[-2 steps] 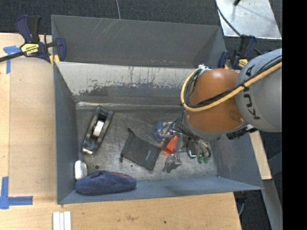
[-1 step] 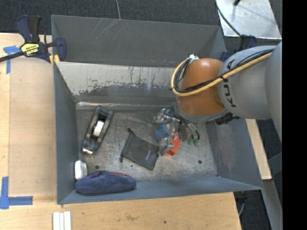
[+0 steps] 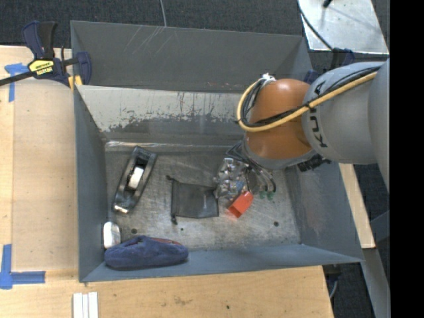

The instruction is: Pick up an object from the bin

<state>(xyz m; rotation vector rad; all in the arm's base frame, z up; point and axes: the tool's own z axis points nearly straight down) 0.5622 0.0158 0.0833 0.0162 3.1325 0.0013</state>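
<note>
Down in the bin point(image 3: 90, 197), right of its centre, the pincer point(image 3: 232, 177) hangs beside a small orange block point(image 3: 240, 205) lying next to a dark flat sheet point(image 3: 193, 199). Whether it is open or closed cannot be told.

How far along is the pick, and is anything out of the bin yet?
Done: the gripper is low in the grey metal bin, right of middle. In hand: it sits at a small orange-red block beside a dark flat square sheet; no grip is evident. Left: grasping and lifting. The black tape dispenser and blue cloth pouch lie apart at left.
</note>
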